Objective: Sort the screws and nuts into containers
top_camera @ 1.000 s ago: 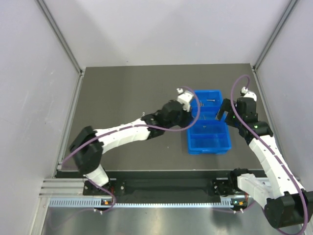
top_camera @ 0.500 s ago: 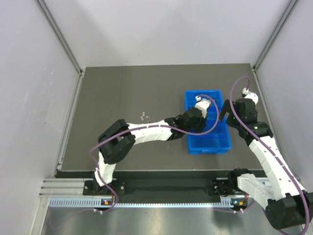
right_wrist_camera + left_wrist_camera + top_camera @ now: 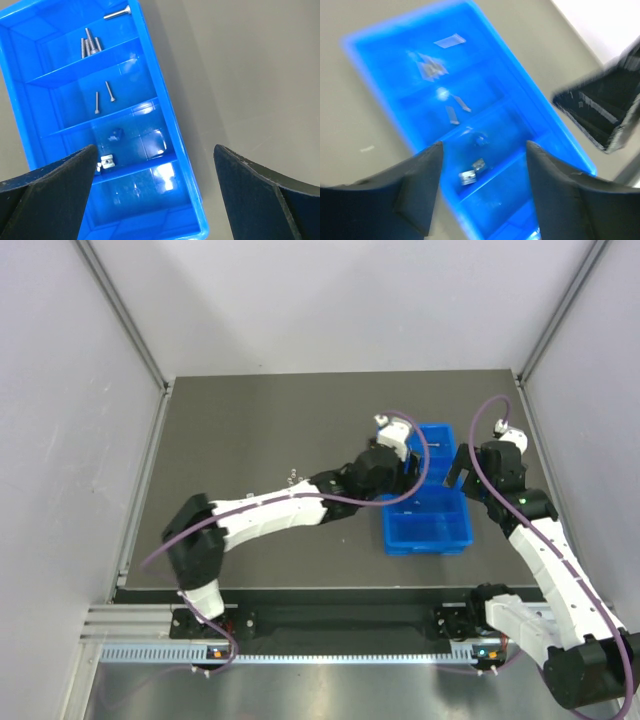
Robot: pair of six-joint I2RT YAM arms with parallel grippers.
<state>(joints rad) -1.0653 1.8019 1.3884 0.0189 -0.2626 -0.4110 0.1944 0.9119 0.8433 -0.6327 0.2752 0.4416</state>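
Observation:
The blue containers tray [image 3: 428,538] lies at the right of the dark table. My left gripper [image 3: 397,447] hovers over its far left part, open and empty. In the blurred left wrist view, two nuts [image 3: 470,175] lie in a compartment of the tray [image 3: 380,65] just below the left gripper [image 3: 484,148]. Several screws [image 3: 90,46] lie in the far compartments, and one nut [image 3: 107,161] lies further along. My right gripper [image 3: 154,148] is open and empty above the tray's right wall [image 3: 181,150], and it also shows from above [image 3: 462,468]. A few loose bits of hardware [image 3: 292,477] sit on the table to the left.
Grey walls with metal rails close in the table [image 3: 250,430] on three sides. The right arm's dark fingers [image 3: 605,112] show close by in the left wrist view. The arm bases stand at the near edge.
My left arm swung out over the tray, then drew back a little toward its far left end, and its jaws opened. The right arm stayed still and open.

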